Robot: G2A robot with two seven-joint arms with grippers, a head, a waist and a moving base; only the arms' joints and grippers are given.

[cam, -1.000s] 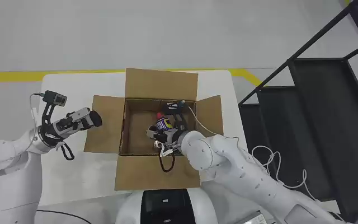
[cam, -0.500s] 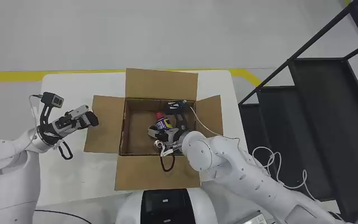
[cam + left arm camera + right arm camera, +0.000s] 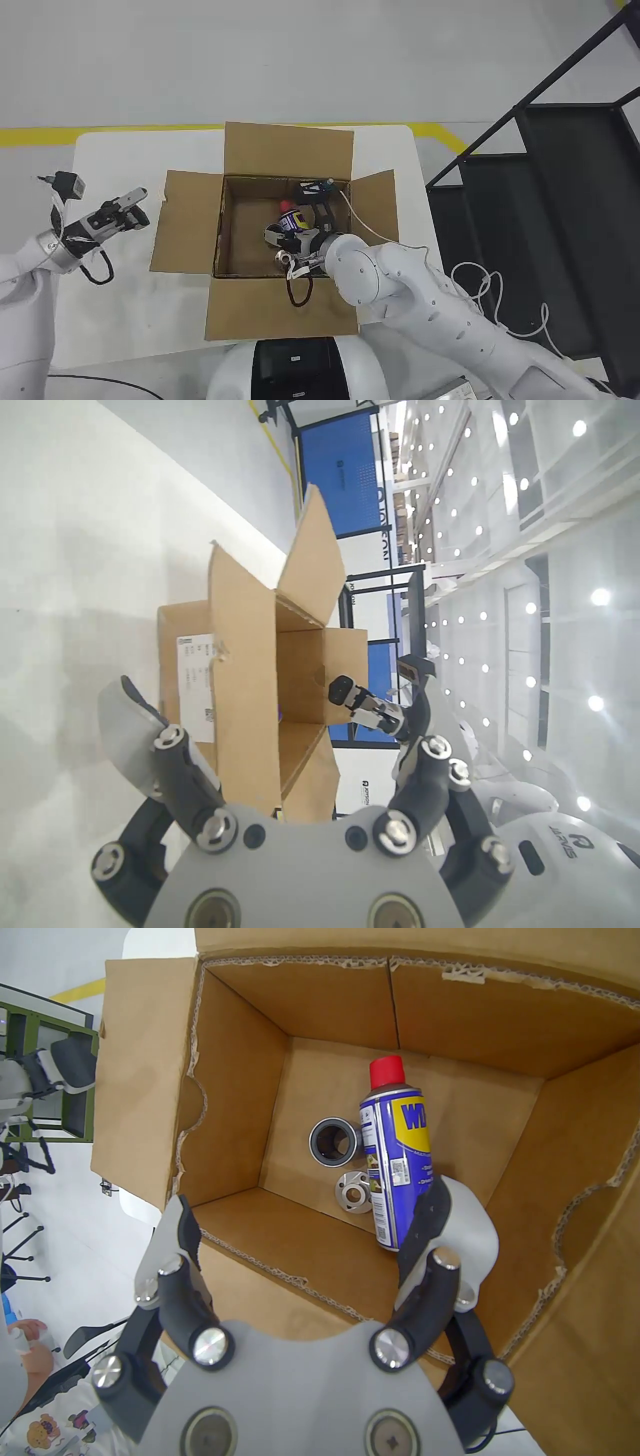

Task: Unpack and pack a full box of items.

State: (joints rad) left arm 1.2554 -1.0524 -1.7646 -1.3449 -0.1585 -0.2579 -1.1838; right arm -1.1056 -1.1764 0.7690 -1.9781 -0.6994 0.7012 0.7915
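Observation:
An open cardboard box (image 3: 290, 150) stands mid-table with all flaps spread. Inside (image 3: 345, 1053) a blue spray can (image 3: 397, 1163) with a red cap lies on the floor, beside a dark grey ring-shaped fitting (image 3: 332, 1142) and a small metal flange (image 3: 354, 1192). My right gripper (image 3: 310, 1208) hangs open above the box's near side, one finger (image 3: 450, 1213) close to the can's base, nothing between the fingers. From above, the red cap (image 3: 288, 207) peeks out beside that gripper (image 3: 300, 235). My left gripper (image 3: 128, 208) is open and empty over the table left of the box (image 3: 240, 680).
The white table (image 3: 130, 300) has bare room left of and in front of the box. A black metal stair frame (image 3: 540, 200) stands off the table's right side. The box's left flap (image 3: 185, 220) lies between my left gripper and the box's inside.
My left gripper has drawn back to the left, away from the box's left flap. The right arm has stayed over the box.

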